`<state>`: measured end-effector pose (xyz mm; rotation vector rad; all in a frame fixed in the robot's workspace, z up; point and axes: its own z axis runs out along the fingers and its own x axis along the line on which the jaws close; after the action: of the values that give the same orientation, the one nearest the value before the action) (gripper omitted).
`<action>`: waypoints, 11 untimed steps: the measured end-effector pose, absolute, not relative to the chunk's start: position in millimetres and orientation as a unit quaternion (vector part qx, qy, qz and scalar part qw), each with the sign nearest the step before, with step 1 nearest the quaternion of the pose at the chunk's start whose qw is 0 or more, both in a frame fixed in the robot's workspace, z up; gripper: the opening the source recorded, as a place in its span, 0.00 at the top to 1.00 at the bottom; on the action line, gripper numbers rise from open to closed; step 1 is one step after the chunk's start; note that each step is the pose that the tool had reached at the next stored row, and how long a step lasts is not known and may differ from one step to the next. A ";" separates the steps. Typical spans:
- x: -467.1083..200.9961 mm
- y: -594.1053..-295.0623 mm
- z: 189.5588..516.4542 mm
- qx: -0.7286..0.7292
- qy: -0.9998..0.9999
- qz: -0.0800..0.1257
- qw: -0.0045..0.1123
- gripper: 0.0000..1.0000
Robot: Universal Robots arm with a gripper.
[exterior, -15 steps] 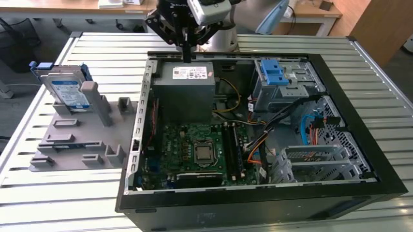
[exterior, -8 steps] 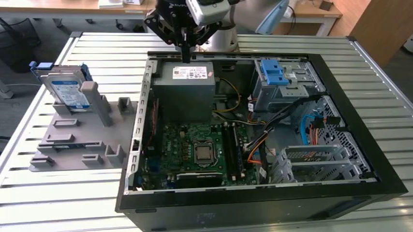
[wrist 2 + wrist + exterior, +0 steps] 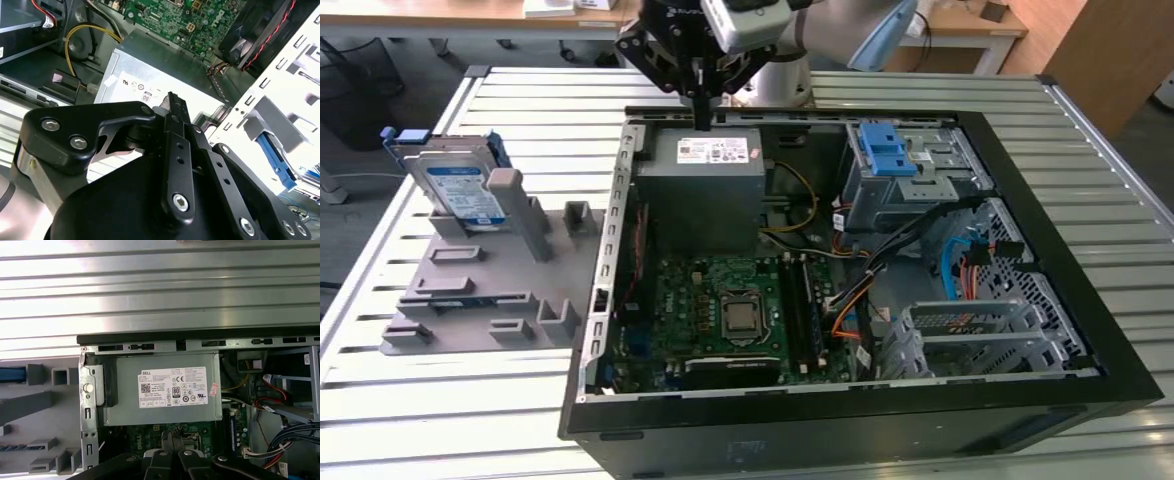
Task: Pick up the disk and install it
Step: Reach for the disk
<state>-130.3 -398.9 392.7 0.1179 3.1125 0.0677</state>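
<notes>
I'm working over a slatted metal table [image 3: 427, 420]. The biggest thing on it is an open computer case [image 3: 854, 425] lying on its side with the board exposed. On the table just beside the case, at the exterior view's left, sits a grey fixture [image 3: 480, 300] of slots and posts. Inside the case, a grey metal box [image 3: 700, 200] with a white sticker sits at the far end. Next to it, toward the exterior view's right, is a grey cage [image 3: 901, 165] with one blue latch.

My gripper [image 3: 706, 112] hangs above the far edge of that grey box. The fingers [image 3: 177, 111] are together and hold nothing.

I judge the pick-up as not yet begun, since the arm is over the case and well apart from the part it has to fetch. As I read it, the grasp calls for spreading the fingers, crossing to the fixture and coming down squarely over the drive's upper edge, clear of the post in front of it.

The disk [image 3: 460, 190] stands upright in the fixture's far slot. It is a flat silver slab with a white-and-blue label facing the camera and a blue plastic bracket around its edges. It looks rigid, with smooth faces that could slip in a light grip.
</notes>
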 end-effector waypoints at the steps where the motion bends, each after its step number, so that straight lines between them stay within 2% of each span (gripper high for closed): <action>1: -130.4 -398.9 392.7 0.038 0.999 0.022 0.013 0.89; 11: -133.3 -398.9 392.2 0.038 0.999 0.022 0.013 0.89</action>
<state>-133.3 -398.9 392.2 0.1180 3.1125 0.0677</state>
